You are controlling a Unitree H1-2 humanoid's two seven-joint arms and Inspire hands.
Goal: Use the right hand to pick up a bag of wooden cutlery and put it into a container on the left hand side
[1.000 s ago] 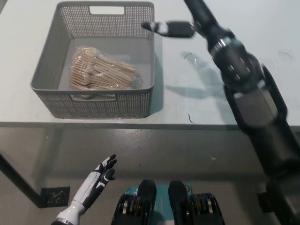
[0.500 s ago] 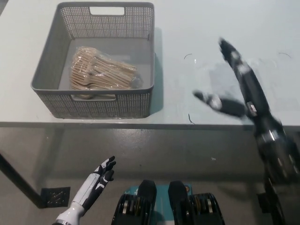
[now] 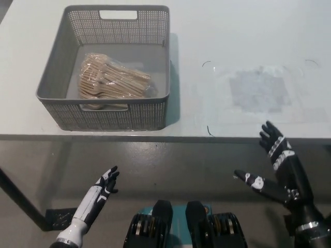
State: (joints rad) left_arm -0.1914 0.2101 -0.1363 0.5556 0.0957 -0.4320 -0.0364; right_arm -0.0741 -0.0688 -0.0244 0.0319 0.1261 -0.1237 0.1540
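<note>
1 grey mesh basket [image 3: 103, 103] stands on the left part of the table [image 3: 248, 36], close to its front edge. 1 bag of wooden cutlery [image 3: 111, 81] lies inside it on the floor. The black right robot hand [image 3: 276, 173] is held above table height at the table's front edge at the right, its fingers spread and holding nothing. Half a second ago it was over the table's right part. The white left robot hand [image 3: 106, 183] rests low at the left, fingers extended and empty. Basket and bag have not moved.
</note>
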